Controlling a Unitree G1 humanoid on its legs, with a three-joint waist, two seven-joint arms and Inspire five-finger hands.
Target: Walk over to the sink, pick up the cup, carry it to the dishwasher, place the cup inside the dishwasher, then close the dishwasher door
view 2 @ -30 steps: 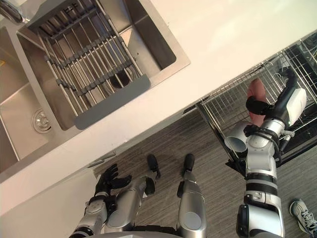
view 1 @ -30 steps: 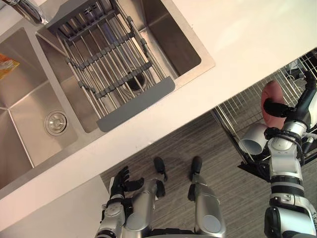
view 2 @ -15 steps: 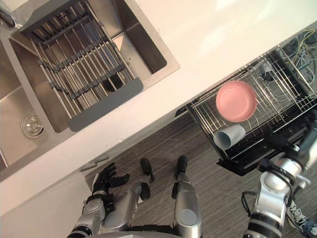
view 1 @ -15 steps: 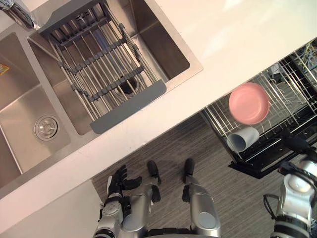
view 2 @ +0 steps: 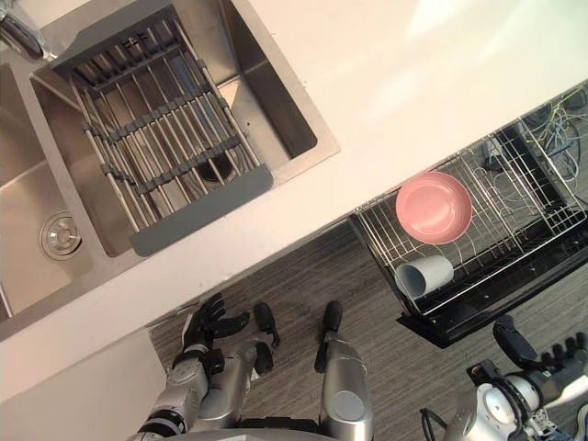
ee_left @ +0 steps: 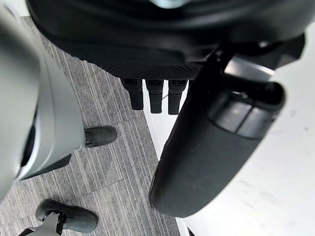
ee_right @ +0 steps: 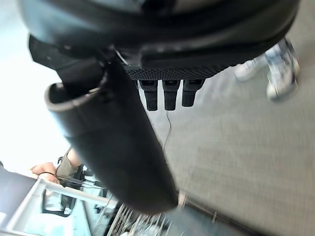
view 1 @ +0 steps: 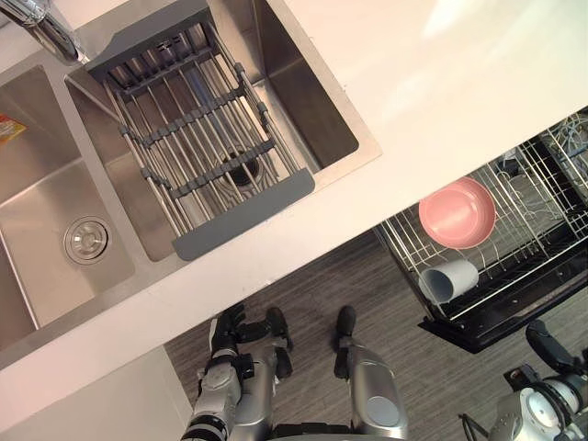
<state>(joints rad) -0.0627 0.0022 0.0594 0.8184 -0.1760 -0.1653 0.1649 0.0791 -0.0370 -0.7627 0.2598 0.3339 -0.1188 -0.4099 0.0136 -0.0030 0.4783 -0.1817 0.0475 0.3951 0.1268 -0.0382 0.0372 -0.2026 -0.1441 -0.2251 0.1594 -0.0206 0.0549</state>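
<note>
The pale cup [view 1: 448, 278] lies on its side in the pulled-out wire rack [view 1: 542, 220] of the open dishwasher, next to a pink bowl [view 1: 457, 213]. No hand touches it. My right hand [view 2: 519, 344] hangs low at the lower right, below the black dishwasher door [view 1: 496, 322] and well apart from the rack. In the right wrist view its thumb [ee_right: 113, 142] and fingers are straight and hold nothing. My left hand [view 2: 207, 322] hangs by the counter's front edge, fingers spread and holding nothing.
A steel double sink [view 1: 55, 211] with a grey roll-up drying rack [view 1: 202, 119] across one basin sits in the white counter [view 1: 441, 92]. The dishwasher rack sticks out under the counter at the right. A person's shoes [ee_right: 275, 69] stand on the grey floor.
My right hand has pulled back from the rack and moved to the lower right. The cup stays in the rack beside the pink bowl. The camera has shifted a little.
</note>
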